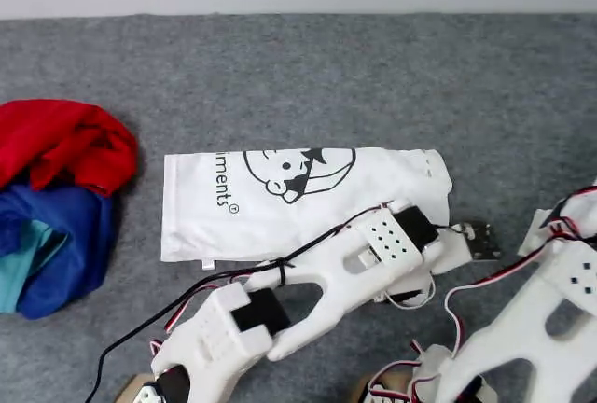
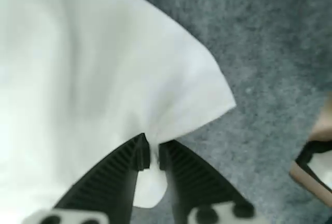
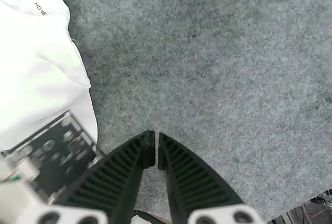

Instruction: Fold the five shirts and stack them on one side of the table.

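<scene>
Left gripper [image 2: 153, 154] pinching white shirt [image 2: 88, 79] edge; right gripper [image 3: 156, 149] closed, empty, over grey mat [image 3: 223, 53]

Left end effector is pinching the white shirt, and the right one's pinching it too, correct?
No. The left end effector pinches the white shirt, but the right end effector is shut on nothing over the grey table, per the right wrist view.

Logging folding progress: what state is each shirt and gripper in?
white shirt: flat, folded into a long rectangle, edge pinched
left gripper: shut on the white shirt
right gripper: shut, holding nothing
red shirt: crumpled, unfolded
blue shirt: crumpled, partly under the red shirt
teal shirt: crumpled against the blue shirt
</scene>
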Robot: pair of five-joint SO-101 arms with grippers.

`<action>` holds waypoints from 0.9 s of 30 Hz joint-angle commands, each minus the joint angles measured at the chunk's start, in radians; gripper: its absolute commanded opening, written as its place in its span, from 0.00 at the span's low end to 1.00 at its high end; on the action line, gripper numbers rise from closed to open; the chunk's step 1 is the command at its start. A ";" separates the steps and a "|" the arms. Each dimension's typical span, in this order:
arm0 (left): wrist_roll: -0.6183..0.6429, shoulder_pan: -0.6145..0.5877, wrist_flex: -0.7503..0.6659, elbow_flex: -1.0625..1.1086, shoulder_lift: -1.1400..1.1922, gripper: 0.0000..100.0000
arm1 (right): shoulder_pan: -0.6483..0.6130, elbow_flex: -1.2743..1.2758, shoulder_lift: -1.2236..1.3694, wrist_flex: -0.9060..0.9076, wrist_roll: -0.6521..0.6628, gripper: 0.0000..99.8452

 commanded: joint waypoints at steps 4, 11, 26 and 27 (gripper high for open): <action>0.003 -0.038 -0.032 -0.045 -0.137 0.02 | 0.008 -0.012 -0.027 -0.012 0.009 0.03; 0.003 -0.149 -0.161 -0.042 -0.135 0.02 | 0.007 -0.012 -0.027 -0.012 0.009 0.03; -0.083 -0.238 -0.350 -0.047 0.052 0.12 | 0.007 -0.008 -0.027 -0.010 0.009 0.03; -0.083 -0.238 -0.351 -0.047 0.061 0.14 | 0.007 -0.008 -0.027 -0.010 0.009 0.03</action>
